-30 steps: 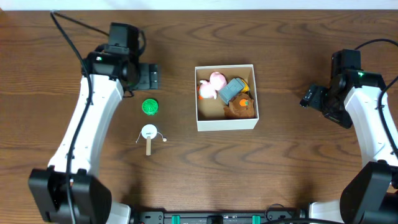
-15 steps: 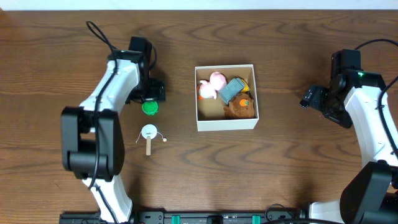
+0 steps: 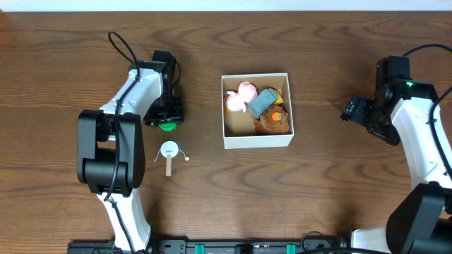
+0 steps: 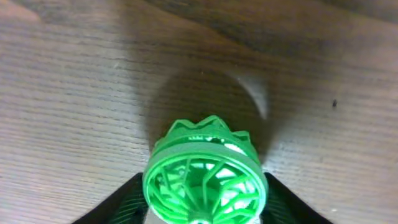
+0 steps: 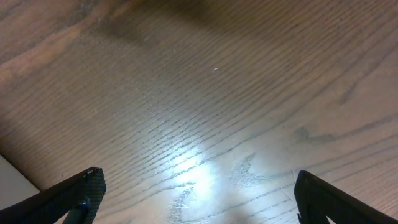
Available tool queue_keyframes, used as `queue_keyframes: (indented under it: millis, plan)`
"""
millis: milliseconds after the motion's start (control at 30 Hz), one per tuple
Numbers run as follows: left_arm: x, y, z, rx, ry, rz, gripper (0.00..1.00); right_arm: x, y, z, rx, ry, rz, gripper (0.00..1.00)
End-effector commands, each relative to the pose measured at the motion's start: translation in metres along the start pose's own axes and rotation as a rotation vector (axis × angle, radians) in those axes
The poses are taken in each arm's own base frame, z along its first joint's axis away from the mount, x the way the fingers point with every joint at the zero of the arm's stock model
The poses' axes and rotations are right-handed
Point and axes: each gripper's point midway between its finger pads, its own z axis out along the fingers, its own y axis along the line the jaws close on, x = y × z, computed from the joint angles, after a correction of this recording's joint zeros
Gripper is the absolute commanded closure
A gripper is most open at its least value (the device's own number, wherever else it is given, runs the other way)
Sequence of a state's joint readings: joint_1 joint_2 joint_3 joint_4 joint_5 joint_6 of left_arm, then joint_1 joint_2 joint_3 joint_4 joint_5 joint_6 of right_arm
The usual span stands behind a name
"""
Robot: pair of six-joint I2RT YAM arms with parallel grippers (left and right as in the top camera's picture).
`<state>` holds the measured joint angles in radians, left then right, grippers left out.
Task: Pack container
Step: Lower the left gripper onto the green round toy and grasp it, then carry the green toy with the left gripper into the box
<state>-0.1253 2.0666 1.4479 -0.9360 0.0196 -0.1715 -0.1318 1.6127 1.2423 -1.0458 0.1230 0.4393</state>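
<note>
The container (image 3: 256, 141) is a white-walled square box with a brown inside, at the table's middle. A pink toy (image 3: 246, 90), a grey-blue toy (image 3: 263, 102) and a brown toy (image 3: 272, 121) lie in it. Left of the box a green ribbed round toy (image 3: 167, 127) rests on the wood. My left gripper (image 3: 167, 118) stands over it. In the left wrist view the green toy (image 4: 205, 174) fills the gap, and both black fingers (image 4: 124, 202) are closing in on its sides. My right gripper (image 3: 351, 113) hangs open at the far right over bare wood (image 5: 199, 193).
A small white round toy on a wooden stick (image 3: 169, 152), with thin strings, lies just in front of the green toy. The left arm's black cable (image 3: 120, 42) loops above the table at the back left.
My left arm swung in over the green toy and came down around it. Its jaws are closing from wide towards the toy's sides. The right arm stayed still.
</note>
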Motion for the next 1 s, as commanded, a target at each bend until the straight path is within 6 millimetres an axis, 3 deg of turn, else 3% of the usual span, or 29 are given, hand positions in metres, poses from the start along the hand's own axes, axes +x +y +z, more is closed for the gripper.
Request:
queue_keyframes:
  millis: [0,167,300,400,567,633,767,833,933,967]
  plan:
    - [0.001,0.000,0.000,-0.002,0.005,-0.002,0.57,0.000,-0.002,0.001,0.001,0.000,-0.005,0.01]
    - [0.001,0.000,-0.001,-0.002,0.004,-0.003,0.63,0.000,-0.002,0.001,0.001,0.000,-0.005,0.01]
    - [-0.004,0.000,-0.014,0.006,-0.026,-0.004,0.63,0.000,-0.002,0.001,0.001,0.000,-0.005,0.01]
    - [-0.011,-0.003,-0.038,0.020,-0.085,0.000,0.64,0.000,-0.002,0.001,0.001,0.000,-0.005,0.01]
    - [-0.018,-0.022,-0.103,0.066,-0.259,0.042,0.63,0.000,-0.002,0.001,0.001,0.000,-0.005,0.01]
    - [-0.013,-0.038,-0.131,0.093,-0.337,0.083,0.63,0.000,-0.002,0.001,0.001,0.000,-0.005,0.01]
    - [0.004,-0.078,-0.165,0.140,-0.436,0.192,0.63,0.000,-0.002,0.001,0.001,0.000,-0.005,0.01]
    - [0.013,-0.104,-0.174,0.159,-0.470,0.278,0.63,0.000,-0.002,0.001,0.001,0.000,-0.005,0.01]
    - [0.024,-0.140,-0.173,0.182,-0.494,0.374,0.43,-0.001,-0.002,0.001,0.001,0.000,-0.005,0.01]
    - [0.027,-0.152,-0.169,0.189,-0.495,0.403,0.42,0.000,-0.001,0.001,0.000,0.000,-0.005,0.01]
